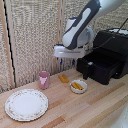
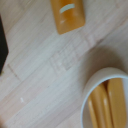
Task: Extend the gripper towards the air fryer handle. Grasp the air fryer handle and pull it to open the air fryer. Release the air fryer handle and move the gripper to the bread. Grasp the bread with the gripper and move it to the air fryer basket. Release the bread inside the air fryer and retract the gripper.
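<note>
The black air fryer (image 1: 114, 46) stands at the exterior view's right with its basket (image 1: 102, 67) pulled out. The chunky black handle (image 1: 86, 70) juts from the drawer front. A small golden-brown bread (image 1: 63, 78) lies on the wooden table between the pink cup and the white bowl. In the wrist view the bread (image 2: 68, 15) shows close up. My gripper (image 1: 67, 62) hangs above the bread, apart from it and beside the handle. Its fingers look spread with nothing between them, and one shows dark at the wrist view's left edge.
A pink cup (image 1: 44, 79) stands next to the bread. A small white bowl (image 1: 78, 86) (image 2: 107, 97) holds yellow-orange pieces. A large patterned plate (image 1: 26, 104) lies at the front left of the exterior view. Woven blinds back the table.
</note>
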